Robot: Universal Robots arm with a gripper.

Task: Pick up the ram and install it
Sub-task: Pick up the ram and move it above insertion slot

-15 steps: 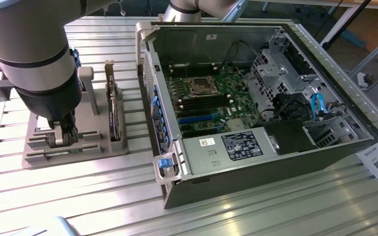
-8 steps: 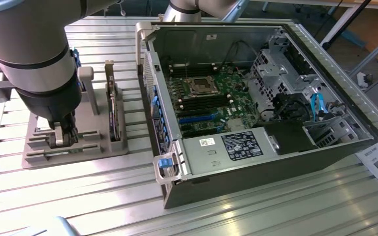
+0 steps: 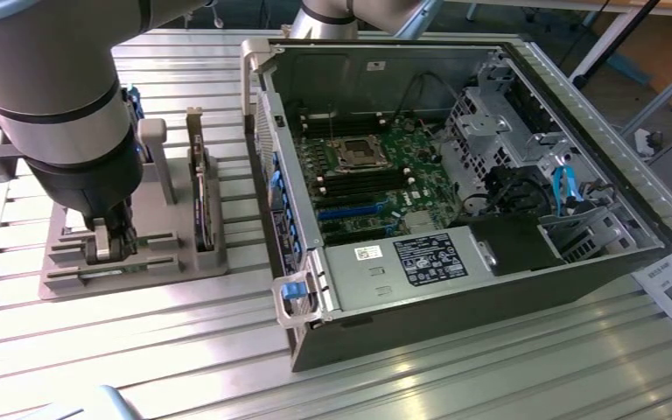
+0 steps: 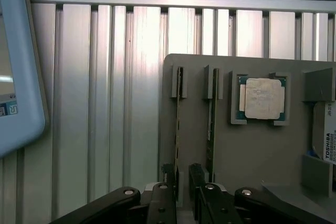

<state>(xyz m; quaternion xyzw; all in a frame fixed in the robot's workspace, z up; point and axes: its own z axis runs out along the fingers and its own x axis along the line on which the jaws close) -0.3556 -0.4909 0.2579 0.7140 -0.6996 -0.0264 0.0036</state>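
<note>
Grey slotted fixture block (image 4: pixel 252 156) on ribbed aluminium table (image 4: pixel 105 103) holds long thin green ram stick (image 4: pixel 178 124), standing on edge in end slot. Black two-finger gripper (image 4: pixel 181 176) sits low over it, fingers apart, straddling stick, nothing held.

Risks:
- Stick seen edge-on; looks nearer one finger, so uneven squeeze could tilt or jam it in slot.
- Second dark card (image 4: pixel 211 124) just beside other finger; finger could clip it.
- Thin edge may slip under light grip.
</note>
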